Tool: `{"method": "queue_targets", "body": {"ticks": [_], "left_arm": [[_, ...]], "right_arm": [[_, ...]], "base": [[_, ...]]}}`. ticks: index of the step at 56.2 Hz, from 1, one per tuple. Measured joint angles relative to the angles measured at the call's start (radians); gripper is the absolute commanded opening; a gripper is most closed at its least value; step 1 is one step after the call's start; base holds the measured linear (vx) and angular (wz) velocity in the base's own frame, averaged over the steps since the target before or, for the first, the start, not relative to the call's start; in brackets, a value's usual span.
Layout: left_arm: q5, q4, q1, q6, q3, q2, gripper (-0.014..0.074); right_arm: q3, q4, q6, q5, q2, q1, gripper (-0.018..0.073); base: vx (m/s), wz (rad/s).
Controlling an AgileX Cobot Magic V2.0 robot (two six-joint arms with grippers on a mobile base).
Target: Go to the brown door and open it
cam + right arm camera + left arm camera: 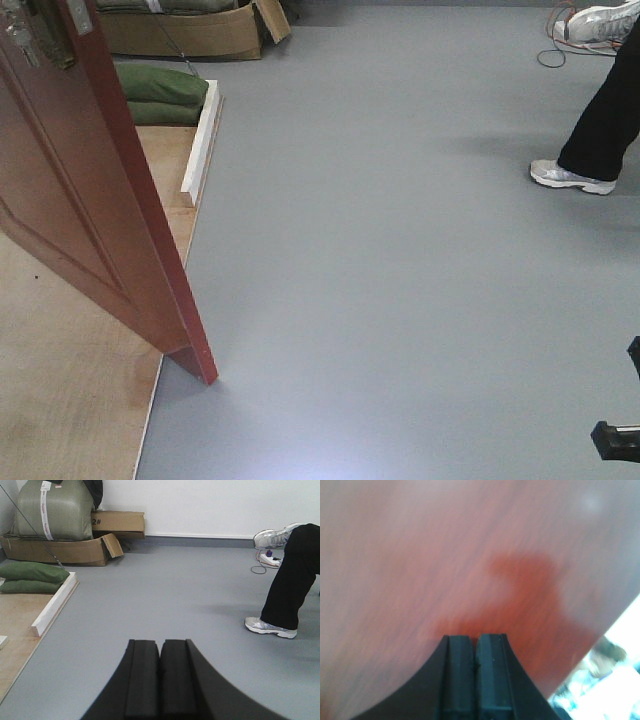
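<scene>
The brown door stands swung open at the left of the front view, its free edge ending low on the grey floor, with its metal latch at the top left. In the left wrist view the door's glossy reddish-brown face fills the frame, blurred. My left gripper is shut and empty, its tips right at the door's face. My right gripper is shut and empty, held over the grey floor away from the door. A black part of the right arm shows at the lower right.
A plywood base lies under the door, with a white wooden brace along it. Green sandbags and cardboard boxes sit behind. A person's leg and shoe stand at the right, with a cable behind.
</scene>
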Motion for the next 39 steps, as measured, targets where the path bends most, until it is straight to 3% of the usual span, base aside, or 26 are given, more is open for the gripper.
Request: {"method": "queue_targets", "body": {"ticks": [39], "left_arm": [[0.002,0.006,-0.001,0.000,0.000,0.018,-0.0003]], "right_arm": [[0.000,0.000,0.000,0.000,0.000,0.000,0.0000]], "base": [[0.00,0.00]]}}
